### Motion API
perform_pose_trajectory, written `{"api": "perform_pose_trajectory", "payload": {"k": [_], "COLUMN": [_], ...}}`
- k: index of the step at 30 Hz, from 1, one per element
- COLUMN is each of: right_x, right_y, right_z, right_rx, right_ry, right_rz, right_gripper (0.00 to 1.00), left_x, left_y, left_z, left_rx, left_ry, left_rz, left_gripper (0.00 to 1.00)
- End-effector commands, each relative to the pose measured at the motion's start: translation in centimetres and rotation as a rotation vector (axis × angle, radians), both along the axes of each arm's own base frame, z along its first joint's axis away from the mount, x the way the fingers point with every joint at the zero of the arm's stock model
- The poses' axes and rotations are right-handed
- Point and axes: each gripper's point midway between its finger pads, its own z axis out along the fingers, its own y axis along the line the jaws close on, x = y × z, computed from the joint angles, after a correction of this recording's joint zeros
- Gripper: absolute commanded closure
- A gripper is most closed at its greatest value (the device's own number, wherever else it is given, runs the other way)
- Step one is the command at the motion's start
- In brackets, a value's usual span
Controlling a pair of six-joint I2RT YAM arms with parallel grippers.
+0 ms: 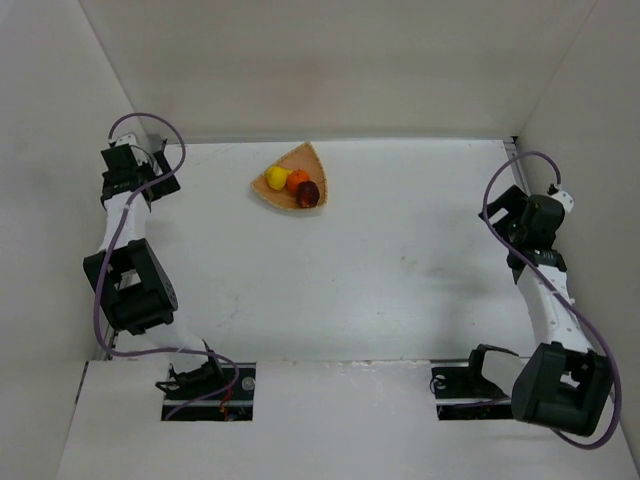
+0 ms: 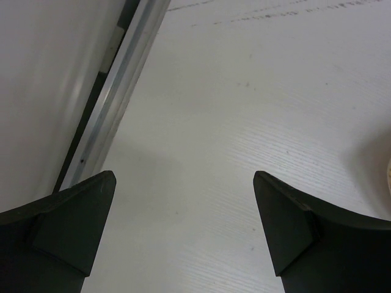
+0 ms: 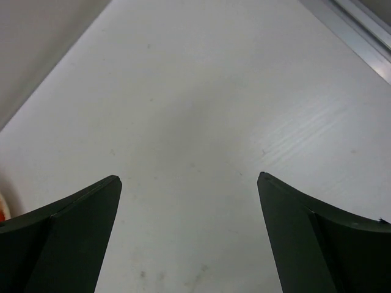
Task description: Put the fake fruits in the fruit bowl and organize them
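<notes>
**Three fruits in the bowl, both pincers open and empty**

Top external view: the shallow tan woven-looking bowl (image 1: 303, 158), shaped like a rounded wedge, sits at the far middle of the white table (image 1: 400, 250). All three plastic fruits lie inside it. The yellow pear (image 1: 277, 179) is on the left and the round orange (image 1: 298, 180) is just beside it. The dark red apple (image 1: 308, 194) is at the near right, touching the orange. The left pincer (image 1: 163, 184) hangs at the far left of the table and the right pincer (image 1: 503, 212) at the far right, both well apart from the bowl.

Left wrist view: the left pincer (image 2: 183, 176) has its dark fingers (image 2: 73, 226) spread wide, with only bare table between them. A silvery aluminium rail (image 2: 122, 91) runs along the table's edge to the left.

Right wrist view: the right pincer (image 3: 189, 177) is likewise spread wide and grips nothing, over bare table. The same kind of rail (image 3: 360, 30) crosses the upper right corner.
</notes>
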Motion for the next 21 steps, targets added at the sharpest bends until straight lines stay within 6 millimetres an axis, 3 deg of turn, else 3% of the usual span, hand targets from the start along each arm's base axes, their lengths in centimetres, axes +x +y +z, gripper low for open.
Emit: {"api": "perform_pose_trajectory", "payload": {"k": [1,6,21], "right_x": [-1.1,-1.9,-1.8], "right_y": [-0.6,-1.4,-1.1], "right_z": [1.7,1.6,1.0], "right_rx": [-0.03,-0.046,-0.053], "right_ry": [-0.061,-0.067,-0.048], "right_rz": [0.011,-0.004,0.015], "right_gripper": [0.0,0.0,0.0], "left_x": [0.0,-0.4,-0.8], "left_y": [-0.8,-1.1,-1.4], "left_z": [2.7,2.3,0.5], "left_rx": [-0.063,-0.046,-0.018], "left_ry": [-0.07,-0.048,-0.002], "left_rz": [-0.017,-0.044,-0.092], "left_gripper": [0.01,0.01,0.04]}}
